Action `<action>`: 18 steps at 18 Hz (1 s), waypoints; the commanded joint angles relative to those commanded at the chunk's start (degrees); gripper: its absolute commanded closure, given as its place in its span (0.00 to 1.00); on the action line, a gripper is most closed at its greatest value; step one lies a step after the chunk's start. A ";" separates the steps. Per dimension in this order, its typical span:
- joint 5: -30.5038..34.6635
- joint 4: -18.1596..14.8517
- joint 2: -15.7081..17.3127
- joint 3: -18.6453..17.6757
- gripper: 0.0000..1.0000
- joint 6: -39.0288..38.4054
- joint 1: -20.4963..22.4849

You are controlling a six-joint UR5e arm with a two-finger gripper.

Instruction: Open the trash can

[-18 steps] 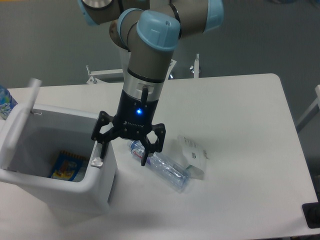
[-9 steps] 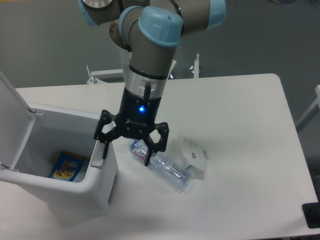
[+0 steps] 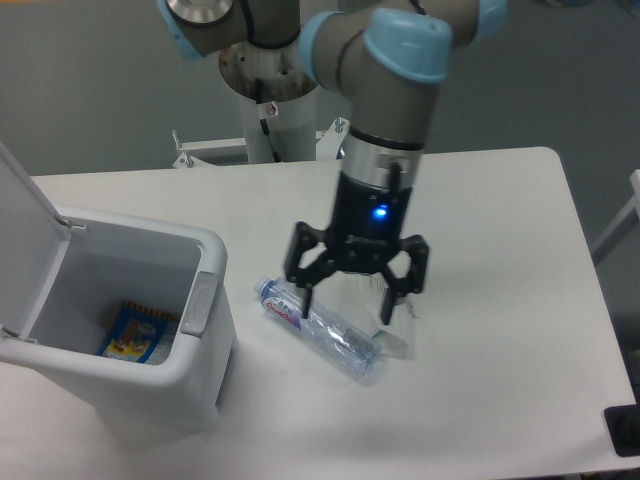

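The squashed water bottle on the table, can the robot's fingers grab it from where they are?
No, they are too high. The gripper hangs open right over the clear bottle, both of its fingers well above it. Nothing lies between them; the white packet only sits beside the bottle's far end.

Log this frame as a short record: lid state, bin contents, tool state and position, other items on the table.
lid: open, swung up at the left side of the trash can
latch: grey push-button on the bin's right rim, untouched
bin contents: one colourful packet on the bottom
tool: open, empty, over the table to the right of the bin
under tool: clear plastic bottle lying on its side, white packet beside it
table: white
task status: appears done
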 joint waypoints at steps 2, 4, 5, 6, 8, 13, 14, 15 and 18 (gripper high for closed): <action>0.09 -0.09 -1.58 0.00 0.00 3.34 1.23; 1.05 -0.26 -2.99 0.17 0.00 6.59 3.07; 3.84 -0.35 -3.08 0.18 0.00 8.70 3.87; 7.35 -0.70 -3.08 0.18 0.00 10.54 4.40; 13.86 -0.97 -3.78 0.17 0.00 11.88 4.49; 21.26 -7.28 -5.63 2.46 0.00 17.92 4.23; 21.97 -8.51 -5.89 2.72 0.00 20.56 4.14; 22.58 -8.87 -6.24 2.72 0.00 22.93 4.14; 25.82 -9.14 -7.65 2.81 0.00 29.96 3.18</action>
